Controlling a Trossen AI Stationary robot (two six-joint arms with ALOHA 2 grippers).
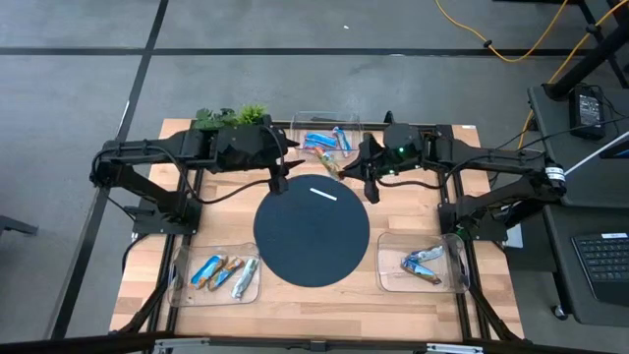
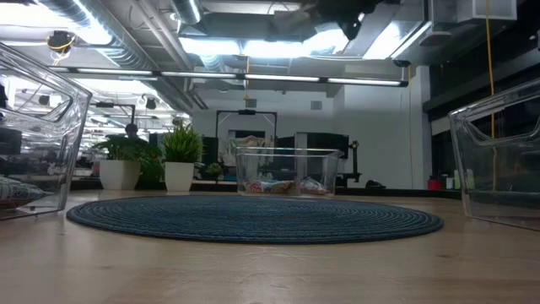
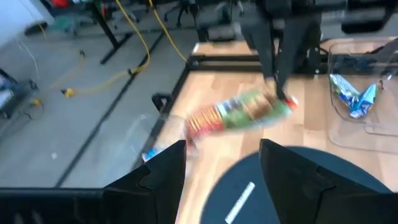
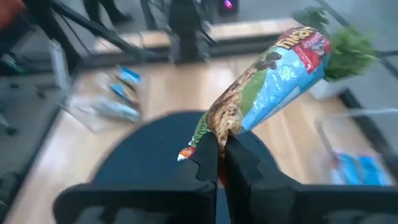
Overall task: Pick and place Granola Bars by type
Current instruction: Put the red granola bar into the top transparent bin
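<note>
My right gripper [image 4: 221, 149] is shut on a granola bar [image 4: 273, 81] in a green, blue and red wrapper, above the far edge of the round dark mat [image 1: 312, 251]. The left wrist view shows that bar [image 3: 239, 115] in the air. My left gripper [image 3: 222, 165] is open and holds nothing; it hangs over the mat's far left edge [image 1: 278, 184]. More bars lie in the far clear bin [image 1: 324, 138], in the left near tray [image 1: 218, 272] and in the right near tray [image 1: 423, 264]. My right gripper pinches the bar by one end [image 4: 225, 124] between its two fingers [image 3: 278, 74], which reach in mostly from the side. The bar is lifted clear of the mat. It lies nearly level, and its length runs away from the fingers.
A thin white strip [image 1: 323, 194] lies on the far part of the mat. Potted plants [image 1: 231, 116] stand at the table's far left edge. The low view shows the far bin [image 2: 287, 173] beyond the mat, with clear tray walls at both sides.
</note>
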